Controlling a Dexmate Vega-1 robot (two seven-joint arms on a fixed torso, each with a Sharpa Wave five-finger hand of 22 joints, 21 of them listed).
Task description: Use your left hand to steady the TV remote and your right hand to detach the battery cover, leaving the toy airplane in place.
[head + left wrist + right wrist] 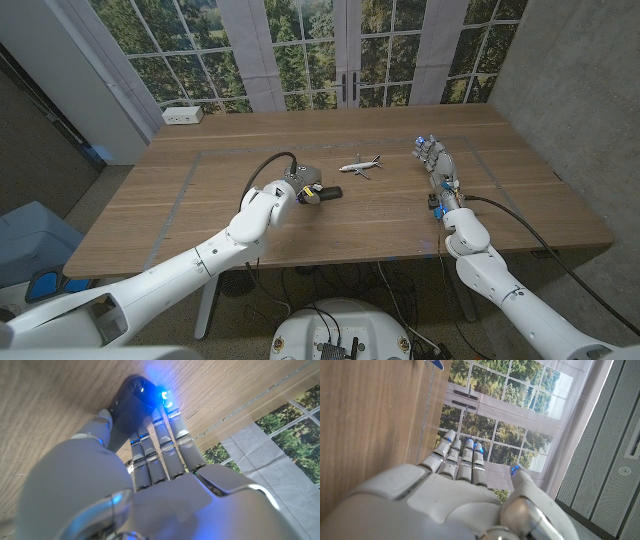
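Note:
The black TV remote [328,193] lies near the middle of the wooden table [200,215], one end poking out from under my left hand [298,190]. In the left wrist view my left hand [160,460] has its fingers laid over the dark remote [131,405], with the thumb against its side. The small white toy airplane [360,166] sits just beyond the remote, untouched. My right hand [438,165] is far to the right of both, fingers slightly bent and close together, holding nothing. In the right wrist view, the right hand [460,475] points toward the window, and a tip of the airplane [436,364] shows.
A white box [183,115] sits at the table's far left corner. A thin grey line [185,190] marks a rectangle on the tabletop. Windows stand behind the table and a concrete wall is on the right.

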